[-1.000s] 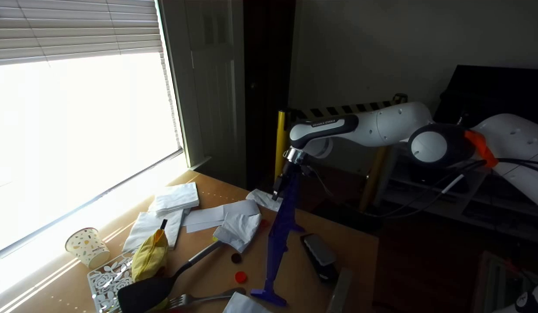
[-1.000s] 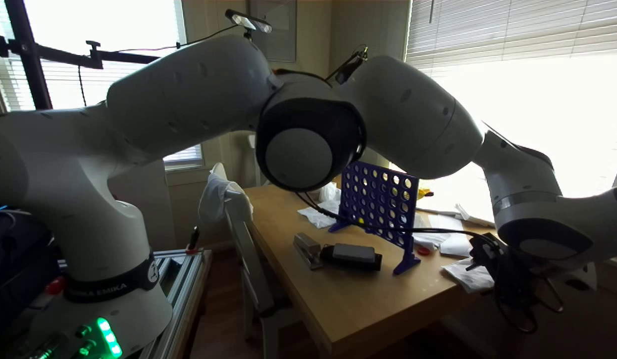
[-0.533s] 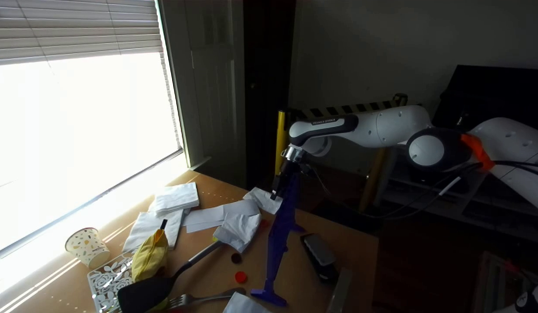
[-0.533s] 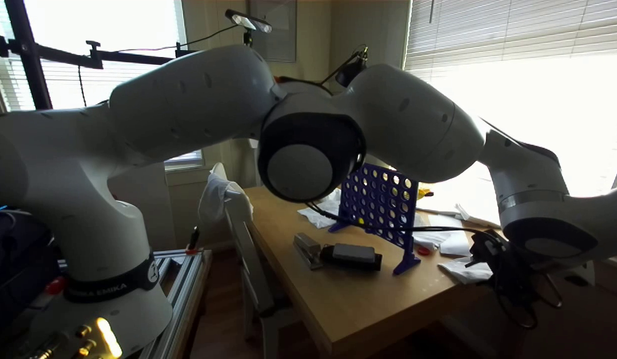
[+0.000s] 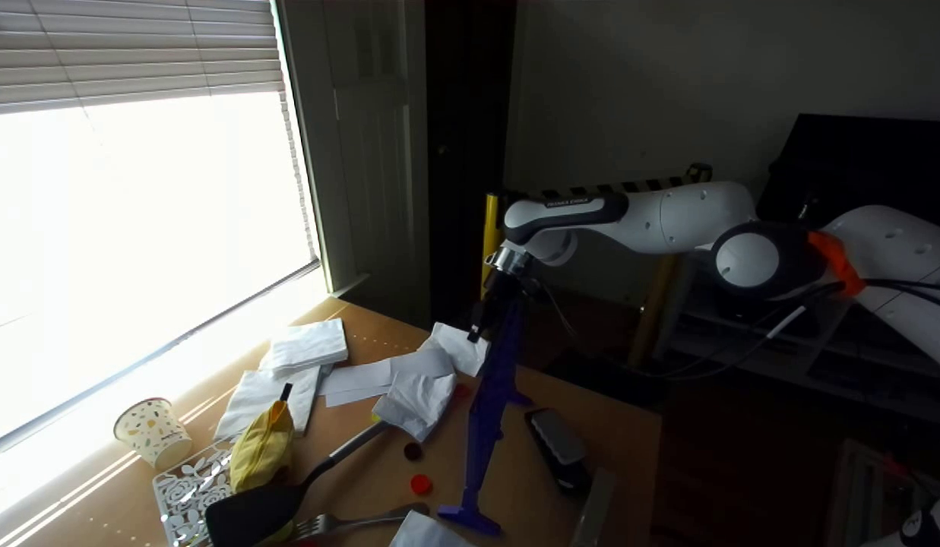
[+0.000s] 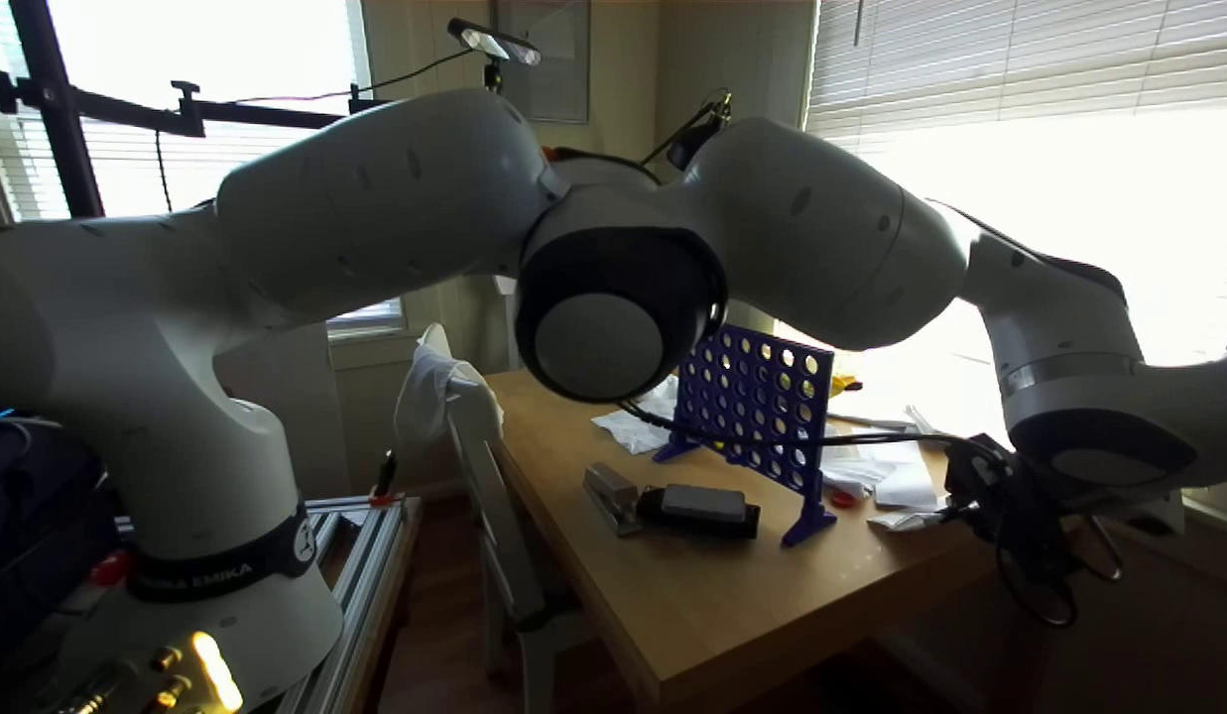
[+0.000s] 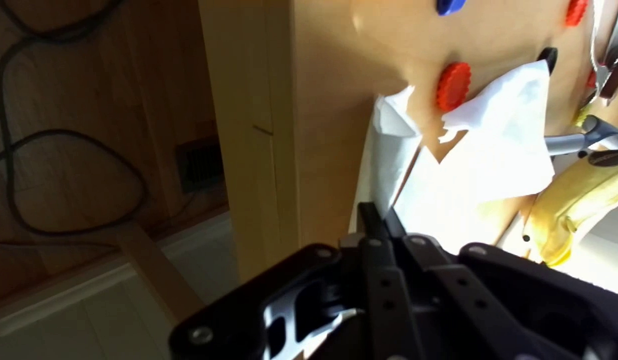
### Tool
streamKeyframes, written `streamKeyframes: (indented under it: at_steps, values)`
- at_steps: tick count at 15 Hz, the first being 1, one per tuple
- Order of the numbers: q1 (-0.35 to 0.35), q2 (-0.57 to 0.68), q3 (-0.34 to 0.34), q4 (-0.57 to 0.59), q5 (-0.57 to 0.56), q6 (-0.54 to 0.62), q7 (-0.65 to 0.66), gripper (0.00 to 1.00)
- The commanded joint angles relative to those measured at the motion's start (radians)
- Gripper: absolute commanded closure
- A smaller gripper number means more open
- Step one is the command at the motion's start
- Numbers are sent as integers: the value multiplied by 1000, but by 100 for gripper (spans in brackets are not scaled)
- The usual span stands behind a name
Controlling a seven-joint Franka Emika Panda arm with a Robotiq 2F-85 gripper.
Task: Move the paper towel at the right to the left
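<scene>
Rack (image 5: pixel 482 437): blue, upright, pierced with round holes, standing on the counter (image 6: pixel 732 595).
Paper towel (image 5: pixel 458 349): white, creased, near the rack, left of its far end in an exterior view; whether any part touches the counter, I cannot tell.
Pincer (image 7: pixel 382 216): near the rack's far end, pressed together on a pinched fold of the paper towel.
Crumpled sheet (image 5: pixel 416 403): white, just left of the rack in an exterior view, overlapping flat sheets (image 5: pixel 359 380).
Spatula (image 5: pixel 253 516): black, farther left of the rack.
Fork (image 5: pixel 363 522): left of the rack's near foot.
Cup (image 5: pixel 154 437): patterned, well left of the rack.
Stapler (image 6: pixel 609 496): on the near side of the rack in an exterior view, beside a black-and-grey block (image 6: pixel 697 508).
</scene>
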Motion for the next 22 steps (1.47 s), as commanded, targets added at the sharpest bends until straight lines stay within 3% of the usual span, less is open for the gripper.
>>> streamKeyframes:
  at_steps: [1, 4, 10, 17, 22]
  values:
    - [27, 3, -18, 18, -37, -12, -14, 100]
    - [70, -82, -83, -50, -92, 71, 71, 100]
    - [148, -308, -157, -248, -177, 336, 57, 100]
    - [254, -550, -188, -505, -316, 591, 39, 100]
    - [328, -680, -170, -710, -447, 754, 7, 100]
